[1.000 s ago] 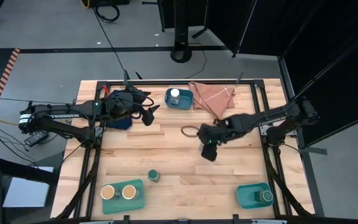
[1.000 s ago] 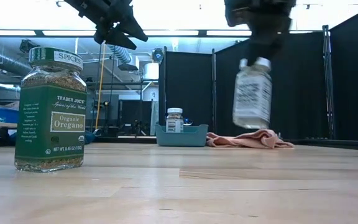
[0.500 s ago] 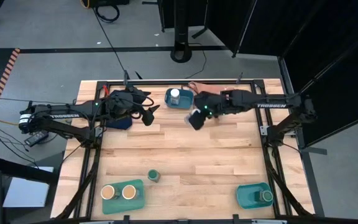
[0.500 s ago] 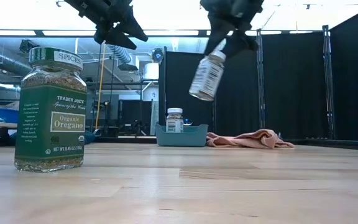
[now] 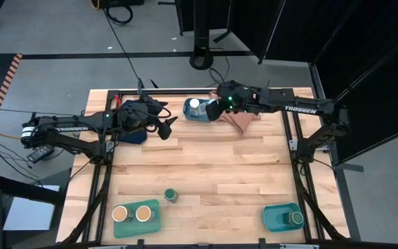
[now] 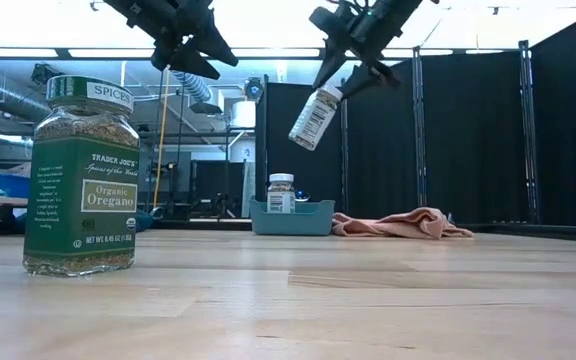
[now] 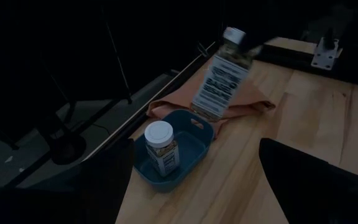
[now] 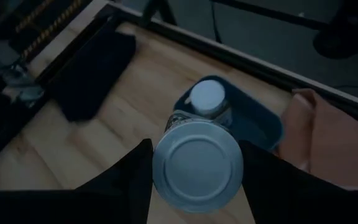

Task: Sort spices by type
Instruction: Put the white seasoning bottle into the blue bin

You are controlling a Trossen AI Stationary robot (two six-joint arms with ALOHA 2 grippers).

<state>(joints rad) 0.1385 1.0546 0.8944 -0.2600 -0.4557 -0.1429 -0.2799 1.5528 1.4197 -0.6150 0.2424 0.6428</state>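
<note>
1. We find the right gripper (image 6: 353, 55) clamped on a white-lidded spice jar (image 6: 315, 116), held in the air and tilted, its lid toward the wrist camera and its lid end pinched between the fingers.
2. Below and just ahead of that gripper sits a blue plastic tray (image 5: 199, 115), rounded at the corners; a second white-lidded jar (image 7: 160, 144) stands upright inside it. The held jar does not touch the tray.
3. Just beside the tray, under the right arm, lies a crumpled pink cloth (image 6: 400, 223), soft and folded.
4. The left gripper (image 5: 166, 119) hovers with its fingers spread wide apart, holding nothing, on the tray's other side.
5. Well away from both grippers, at the near edge of the wooden plank table (image 5: 206, 180), one green-lidded jar (image 5: 171, 196) stands alone on the wood beside a teal tray (image 5: 136, 222) with two tan-lidded jars (image 5: 132, 214); another teal tray (image 5: 279, 218) holds a green-lidded jar (image 5: 296, 218).
6. The near green-lidded jar is glass, square-sided, filled with dried herb, labelled oregano.
</note>
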